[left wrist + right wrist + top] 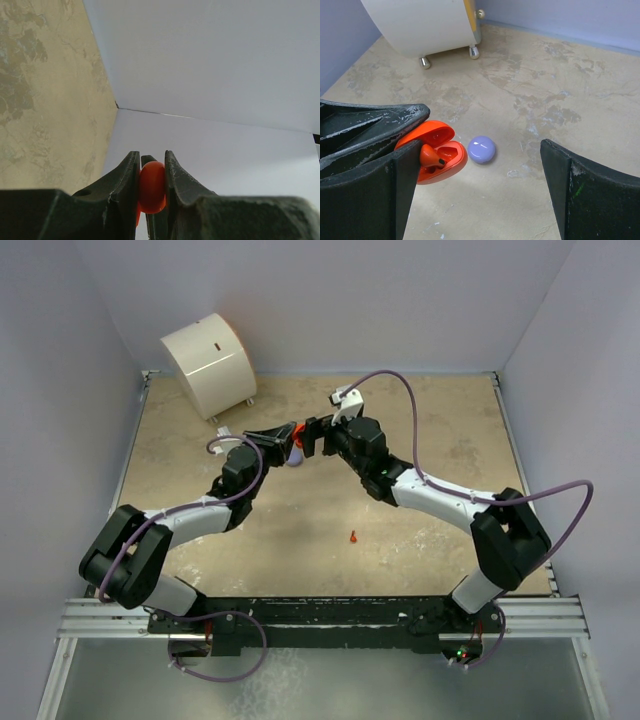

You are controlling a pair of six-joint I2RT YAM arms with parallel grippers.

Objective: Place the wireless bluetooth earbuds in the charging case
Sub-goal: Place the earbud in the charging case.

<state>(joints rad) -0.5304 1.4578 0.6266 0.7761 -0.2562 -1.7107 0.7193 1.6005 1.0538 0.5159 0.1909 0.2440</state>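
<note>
My left gripper is shut on an open red-orange charging case and holds it above the table; in the left wrist view the case is pinched between the fingers. In the right wrist view the case has its lid up, and one red-orange earbud rests loosely in its tray. My right gripper is wide open and empty right beside the case; it also shows in the top view. A second red-orange earbud lies on the table nearer the arms. A closed lilac case sits below. The lilac earbuds are out of view.
A large white cylindrical object on small feet stands at the back left corner; it also shows in the right wrist view. Pale walls enclose the table on three sides. Purple cables loop off both arms.
</note>
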